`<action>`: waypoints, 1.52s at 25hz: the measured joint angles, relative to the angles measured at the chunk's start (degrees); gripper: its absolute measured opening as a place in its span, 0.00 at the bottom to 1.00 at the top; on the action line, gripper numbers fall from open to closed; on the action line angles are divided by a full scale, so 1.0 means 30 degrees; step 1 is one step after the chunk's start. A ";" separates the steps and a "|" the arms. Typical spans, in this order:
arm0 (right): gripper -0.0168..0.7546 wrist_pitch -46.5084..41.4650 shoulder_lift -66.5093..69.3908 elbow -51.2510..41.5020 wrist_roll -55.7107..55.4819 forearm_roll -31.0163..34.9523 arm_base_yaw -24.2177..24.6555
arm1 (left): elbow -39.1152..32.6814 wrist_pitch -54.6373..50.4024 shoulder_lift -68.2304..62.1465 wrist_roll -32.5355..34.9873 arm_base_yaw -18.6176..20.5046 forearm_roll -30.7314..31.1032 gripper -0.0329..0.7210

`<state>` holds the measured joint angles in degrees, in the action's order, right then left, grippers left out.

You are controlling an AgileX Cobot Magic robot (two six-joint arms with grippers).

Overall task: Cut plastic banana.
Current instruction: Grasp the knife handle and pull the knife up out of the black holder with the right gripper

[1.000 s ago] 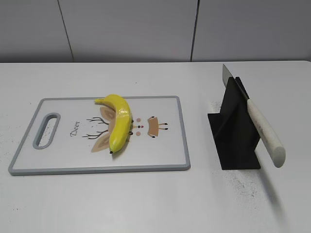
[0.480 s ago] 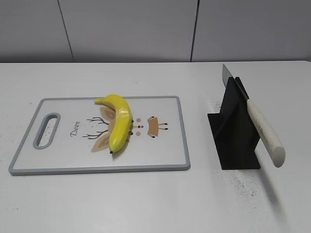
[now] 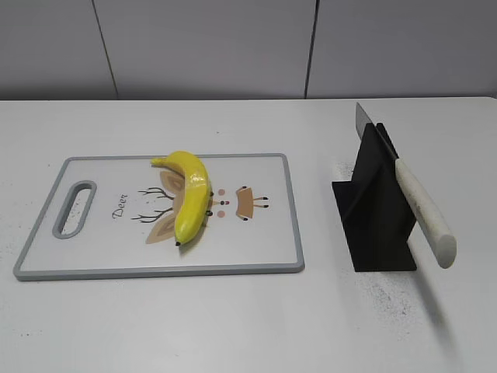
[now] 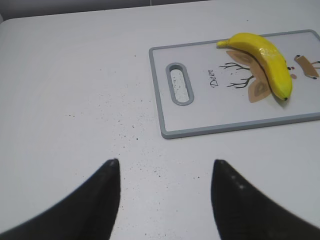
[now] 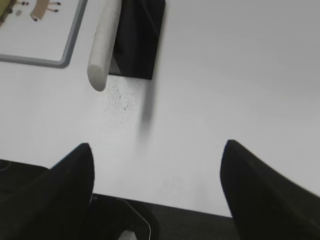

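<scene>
Banana lies on the cutting board, ahead-right of the empty, wide-open left gripper. Glossy, light, probably slippery; pin near one end. Right gripper gapes empty; knife handle ahead-left.

The word "Deer" is showing in dark script on the cutting board, printed beside its handle slot; nothing else is reading clearly.

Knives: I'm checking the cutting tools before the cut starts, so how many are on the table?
1. The knife rests slanted in the black holder, right of the cutting board, handle toward the table's near edge. None seems hidden.
</scene>
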<state>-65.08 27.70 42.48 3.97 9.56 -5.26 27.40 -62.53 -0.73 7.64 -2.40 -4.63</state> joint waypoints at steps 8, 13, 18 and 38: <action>0.79 -0.0466 0.3771 0.0855 -0.1626 -0.0254 -0.1504 | 0.0000 0.0000 0.0000 0.0000 0.0000 0.0000 0.78; 0.79 -0.0489 0.6342 0.1154 -0.2902 -0.1348 -0.4095 | 0.0000 0.0000 0.0000 0.0000 0.0000 0.0000 0.78; 0.79 -0.0447 0.9601 0.2661 -0.4235 -0.1951 -0.4974 | 0.0000 0.0000 0.0000 0.0000 0.0000 0.0000 0.78; 0.79 -0.0490 2.0510 0.7905 -0.4367 -0.0285 -0.4995 | 0.0000 0.0000 0.0000 0.0000 0.0000 0.0000 0.78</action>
<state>-66.55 89.23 66.20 -9.14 8.70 -20.25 27.40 -62.53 -0.73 7.64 -2.40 -4.63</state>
